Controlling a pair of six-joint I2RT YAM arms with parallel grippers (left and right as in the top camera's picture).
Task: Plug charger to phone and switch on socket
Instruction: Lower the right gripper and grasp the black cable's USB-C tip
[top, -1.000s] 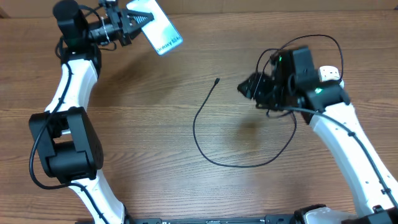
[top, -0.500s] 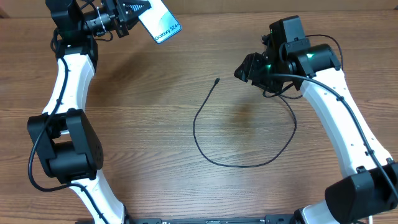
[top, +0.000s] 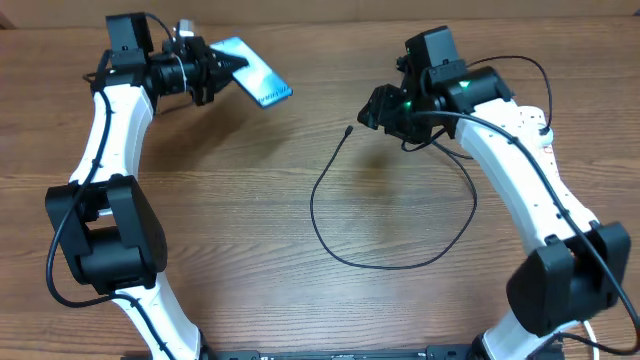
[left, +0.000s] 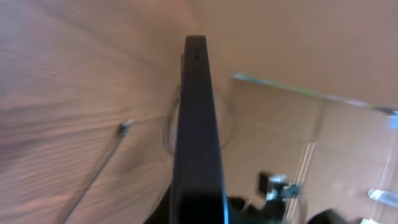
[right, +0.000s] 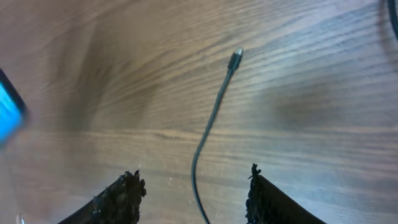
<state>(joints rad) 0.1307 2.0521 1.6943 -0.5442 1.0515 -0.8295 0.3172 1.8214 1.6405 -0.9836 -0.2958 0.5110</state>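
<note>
In the overhead view the left gripper (top: 222, 72) sits at the upper left of the frame, clamped on one end of the phone (top: 255, 85). It holds the phone clear of the table (top: 200, 250), with the free end pointing toward the centre. That pose probably leaves the phone's port end open for the plug. The charger (top: 320, 195) lies on the wood in a wide open loop through the middle of the frame. Its connector tip (top: 348, 130) sits at the upper end of the loop, apart from everything else. The right gripper (top: 378, 108) hovers just right of that tip, most likely lined up to pick it up. The socket cannot be made out clearly; it may be hidden by the right arm at the upper right.

The left wrist view shows the phone edge-on as a dark bar up the centre. The tip of the cable lies on the wood to its left, well apart.

In the right wrist view the two fingertips (right: 121, 196) stand wide apart at the bottom of the frame, holding nothing. The cable runs up between them to the tip in the upper centre. A sliver of blue screen shows at the left edge.

No view shows a container of any kind.
</note>
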